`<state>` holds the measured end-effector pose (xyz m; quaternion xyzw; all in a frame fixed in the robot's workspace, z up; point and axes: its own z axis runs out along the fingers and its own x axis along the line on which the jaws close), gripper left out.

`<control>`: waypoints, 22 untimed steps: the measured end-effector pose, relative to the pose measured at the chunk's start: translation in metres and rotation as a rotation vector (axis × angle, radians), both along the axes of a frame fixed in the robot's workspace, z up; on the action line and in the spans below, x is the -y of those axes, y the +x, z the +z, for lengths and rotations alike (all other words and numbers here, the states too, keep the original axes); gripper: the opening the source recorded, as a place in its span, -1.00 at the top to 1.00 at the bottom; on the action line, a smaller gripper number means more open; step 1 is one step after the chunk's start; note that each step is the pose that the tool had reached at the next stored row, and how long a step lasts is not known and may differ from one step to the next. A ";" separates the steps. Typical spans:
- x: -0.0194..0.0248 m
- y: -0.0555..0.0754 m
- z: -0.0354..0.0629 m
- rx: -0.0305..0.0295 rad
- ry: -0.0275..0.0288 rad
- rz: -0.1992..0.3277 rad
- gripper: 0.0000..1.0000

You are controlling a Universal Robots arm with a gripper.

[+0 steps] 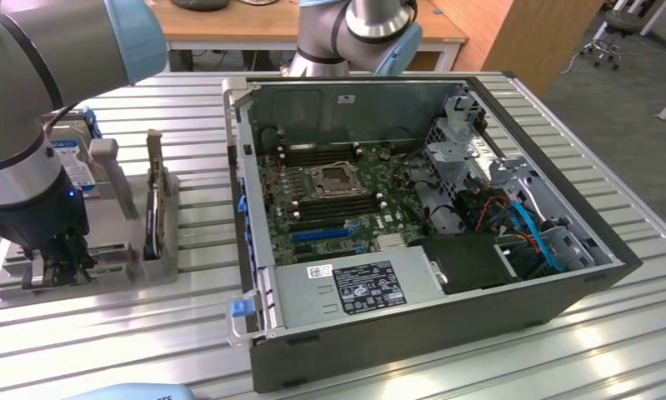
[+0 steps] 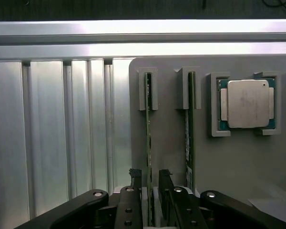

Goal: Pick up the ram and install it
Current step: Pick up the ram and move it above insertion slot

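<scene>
The ram (image 2: 148,138) is a thin green board standing on edge in a slot of the grey holder plate (image 2: 167,157). My gripper (image 2: 150,177) straddles its near end, with one black finger (image 2: 135,183) on each side not yet touching the board. A second ram stick (image 2: 189,138) stands parallel in the neighbouring slot. In the exterior view my gripper (image 1: 60,268) reaches down into the grey fixture (image 1: 122,267) at the exterior view's left, beside the open computer case (image 1: 422,317).
A square silver processor chip (image 2: 248,104) lies in its own pocket on the plate. The case holds the motherboard (image 1: 344,204), its empty socket (image 1: 335,177), cables and a drive cage. A blue-labelled drive (image 1: 72,162) stands in the fixture on the ribbed metal table (image 1: 599,367).
</scene>
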<state>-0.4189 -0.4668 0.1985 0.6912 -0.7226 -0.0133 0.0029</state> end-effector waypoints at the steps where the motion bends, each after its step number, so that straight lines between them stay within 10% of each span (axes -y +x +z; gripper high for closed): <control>1: 0.0000 0.000 0.0000 0.0000 0.0000 0.000 0.43; 22: 0.0000 0.000 0.0000 0.0003 0.0003 0.000 0.60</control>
